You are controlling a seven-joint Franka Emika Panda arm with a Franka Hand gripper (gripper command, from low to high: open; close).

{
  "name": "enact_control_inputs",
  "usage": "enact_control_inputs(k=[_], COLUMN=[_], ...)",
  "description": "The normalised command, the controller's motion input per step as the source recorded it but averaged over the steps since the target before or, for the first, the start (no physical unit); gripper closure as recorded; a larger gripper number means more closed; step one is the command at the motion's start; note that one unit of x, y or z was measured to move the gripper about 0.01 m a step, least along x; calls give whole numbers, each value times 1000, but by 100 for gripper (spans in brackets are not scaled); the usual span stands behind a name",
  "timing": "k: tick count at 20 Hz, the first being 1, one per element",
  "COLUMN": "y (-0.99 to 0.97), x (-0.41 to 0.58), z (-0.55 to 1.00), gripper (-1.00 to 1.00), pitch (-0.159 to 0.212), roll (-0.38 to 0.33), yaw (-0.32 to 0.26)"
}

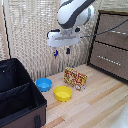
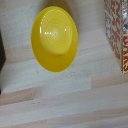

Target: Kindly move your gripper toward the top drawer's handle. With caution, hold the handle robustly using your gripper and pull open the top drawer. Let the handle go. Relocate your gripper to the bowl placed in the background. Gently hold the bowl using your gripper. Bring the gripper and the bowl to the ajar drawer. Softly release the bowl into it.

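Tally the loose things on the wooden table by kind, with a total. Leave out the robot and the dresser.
Bowls: 2, the blue bowl and the yellow bowl
Printed boxes: 1, the red and yellow box
Black cases: 1, the open black case
Total: 4

Both my feeds are low-res and soft. Exterior view: even, bright light, white glare along my arm's glossy shell [image 1: 75, 12], only faint shadows under the yellow bowl [image 1: 63, 93]. Near right corner of the table [image 1: 100, 107] washes out pale. Wrist view: yellow bowl blurred, specular ring at its centre, dark smear beside it.
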Motion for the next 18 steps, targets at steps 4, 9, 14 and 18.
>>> enact_control_inputs(k=[4, 9, 14, 18], y=[-175, -206, -225, -215], x=[-106, -103, -177, -168], z=[169, 233, 141, 23], gripper=[-100, -100, -100, -100], pitch=[-129, -137, -135, -100], roll=[-187, -167, -190, -241], yaw=[197, 189, 193, 185])
